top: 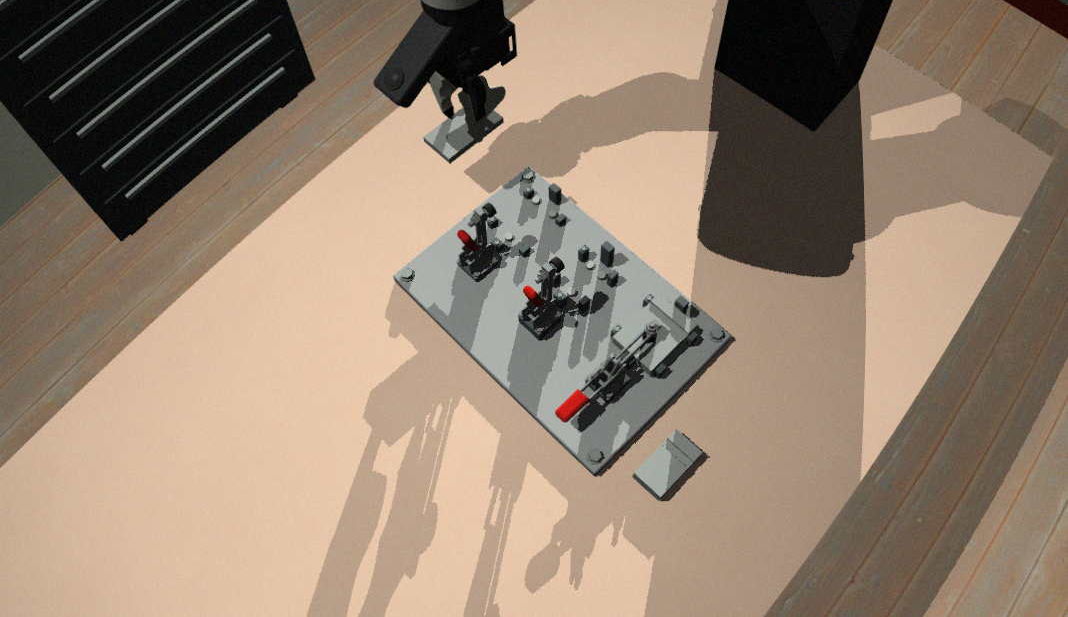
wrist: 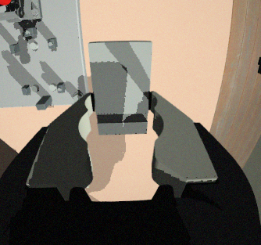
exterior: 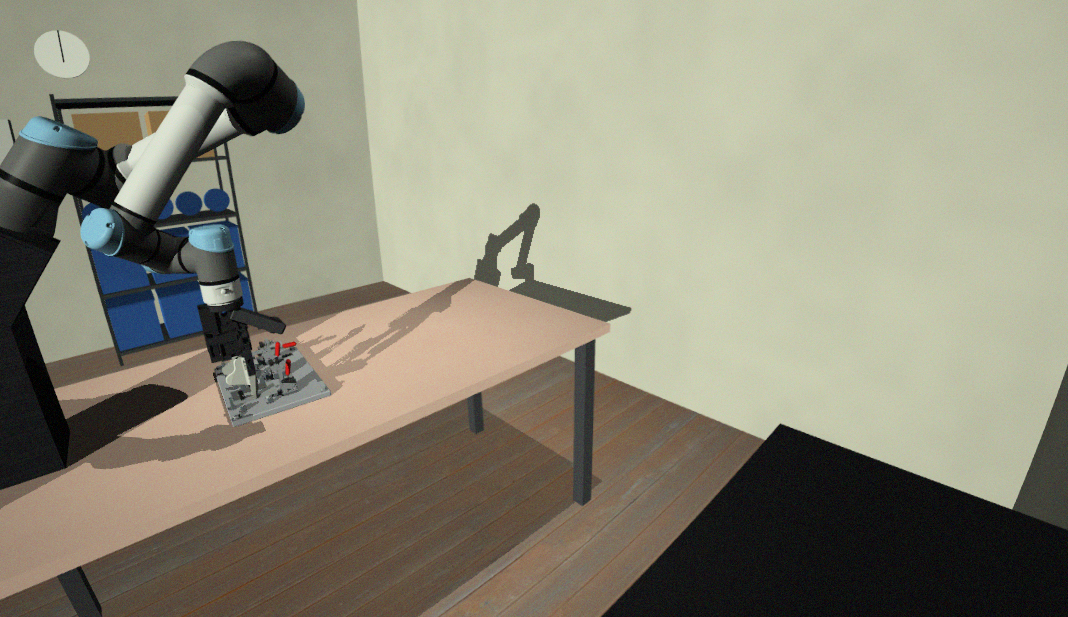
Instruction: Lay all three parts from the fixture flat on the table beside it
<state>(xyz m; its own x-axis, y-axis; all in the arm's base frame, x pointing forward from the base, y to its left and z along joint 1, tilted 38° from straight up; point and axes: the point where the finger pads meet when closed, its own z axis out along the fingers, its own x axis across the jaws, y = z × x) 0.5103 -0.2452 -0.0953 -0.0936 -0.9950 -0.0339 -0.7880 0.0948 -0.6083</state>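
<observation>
My gripper (top: pixel 464 117) (exterior: pixel 245 379) (wrist: pixel 121 93) is shut on a flat grey part with a step across one end. This held part (top: pixel 446 142) (wrist: pixel 113 52) is roughly level above the table, just beyond the fixture's upper corner in the top view. A second grey stepped part (top: pixel 660 470) lies flat on the table beside the fixture's lower right edge. A third part (top: pixel 671 343) sits in the fixture (top: pixel 431 287) (exterior: pixel 311 396) (wrist: pixel 58 71), partly hidden under a lowered clamp with a red handle (top: pixel 571 405). The held part is not clearly visible in the exterior view.
Two clamps with upright red handles (top: pixel 466 240) (top: pixel 531 295) stand on the fixture, among small blocks and pins. A black pedestal (top: pixel 803 35) stands on the table behind the fixture. A black drawer cabinet (top: pixel 157 67) is beyond the table's far edge.
</observation>
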